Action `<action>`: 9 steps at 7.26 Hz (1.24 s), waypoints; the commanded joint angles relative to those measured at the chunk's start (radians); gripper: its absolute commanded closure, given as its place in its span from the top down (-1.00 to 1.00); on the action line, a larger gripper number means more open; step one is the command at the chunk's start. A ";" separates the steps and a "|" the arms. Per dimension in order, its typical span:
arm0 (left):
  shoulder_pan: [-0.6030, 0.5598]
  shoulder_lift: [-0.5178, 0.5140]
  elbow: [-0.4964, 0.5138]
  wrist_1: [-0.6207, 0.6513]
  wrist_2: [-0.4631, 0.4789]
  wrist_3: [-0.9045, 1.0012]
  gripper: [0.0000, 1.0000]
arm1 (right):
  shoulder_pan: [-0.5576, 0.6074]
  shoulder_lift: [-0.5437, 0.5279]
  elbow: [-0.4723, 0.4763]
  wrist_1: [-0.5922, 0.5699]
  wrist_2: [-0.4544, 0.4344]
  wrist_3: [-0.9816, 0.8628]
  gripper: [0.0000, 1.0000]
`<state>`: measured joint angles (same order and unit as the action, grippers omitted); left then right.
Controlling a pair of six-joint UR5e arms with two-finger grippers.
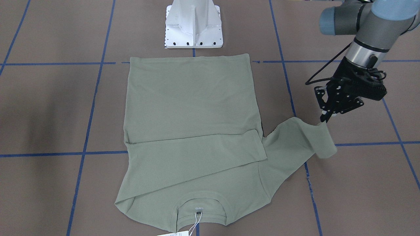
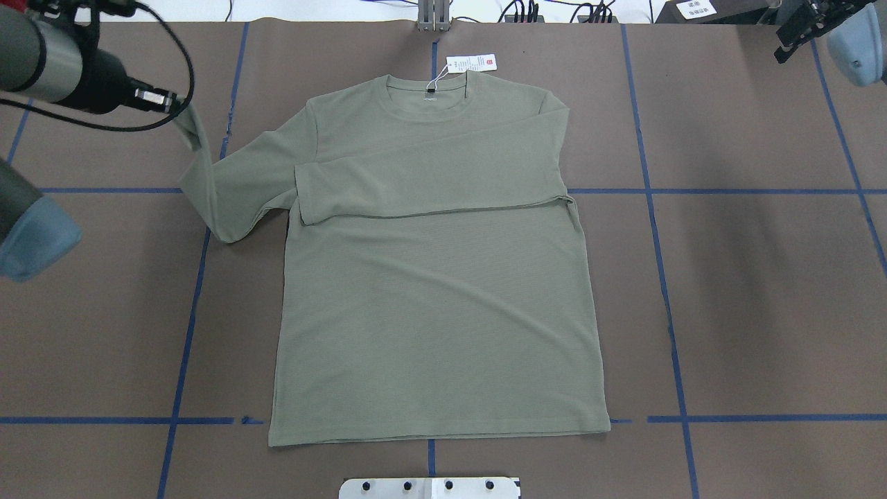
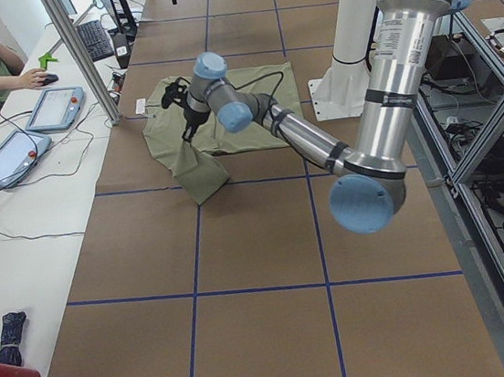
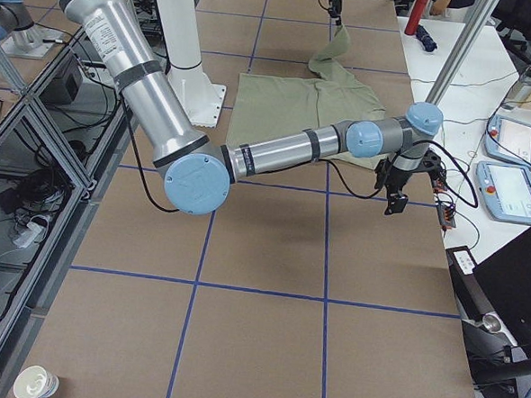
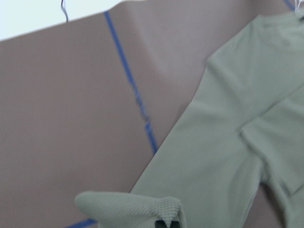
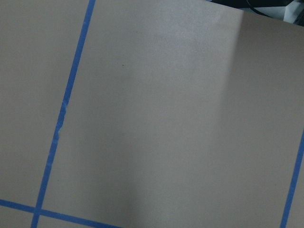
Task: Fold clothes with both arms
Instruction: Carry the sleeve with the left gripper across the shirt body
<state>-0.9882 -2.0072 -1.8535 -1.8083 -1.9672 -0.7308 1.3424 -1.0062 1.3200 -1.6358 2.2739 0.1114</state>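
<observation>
Sage-green knit sleeve cuff (image 5: 128,206) was pinched in the left pincer (image 1: 324,118); the sleeve stretched lengthwise from it toward the long-sleeved shirt (image 2: 436,312).

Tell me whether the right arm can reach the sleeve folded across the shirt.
Probably yes: the right gripper hangs over bare table, with nothing between it and the folded sleeve on the shirt.

You had the left arm (image 1: 367,29) reached out to its own side, wrist angled down. The left gripper (image 1: 324,118) pointed at the table with its fingers pinched on the end of the shirt sleeve (image 1: 295,137), which it held lifted. Your right arm (image 4: 277,150) was stretched far out the other way, forearm near level. The right gripper (image 4: 394,202) hung downward, and its jaws stood wide open.
</observation>
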 commanded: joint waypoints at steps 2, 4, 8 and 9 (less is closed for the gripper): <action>0.127 -0.498 0.336 0.083 0.109 -0.368 -1.00 | 0.006 0.000 0.014 -0.002 -0.008 0.001 1.00; 0.283 -0.591 0.450 -0.027 0.221 -0.432 -1.00 | 0.006 0.000 0.016 -0.001 -0.010 0.002 1.00; 0.471 -0.599 0.669 -0.399 0.355 -0.414 -1.00 | 0.007 -0.006 0.030 0.001 -0.010 0.011 1.00; 0.483 -0.596 0.672 -0.426 0.353 -0.360 -0.53 | 0.007 -0.006 0.028 0.001 -0.010 0.013 1.00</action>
<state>-0.5278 -2.6050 -1.2052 -2.1799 -1.6167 -1.1387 1.3498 -1.0119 1.3482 -1.6358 2.2642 0.1203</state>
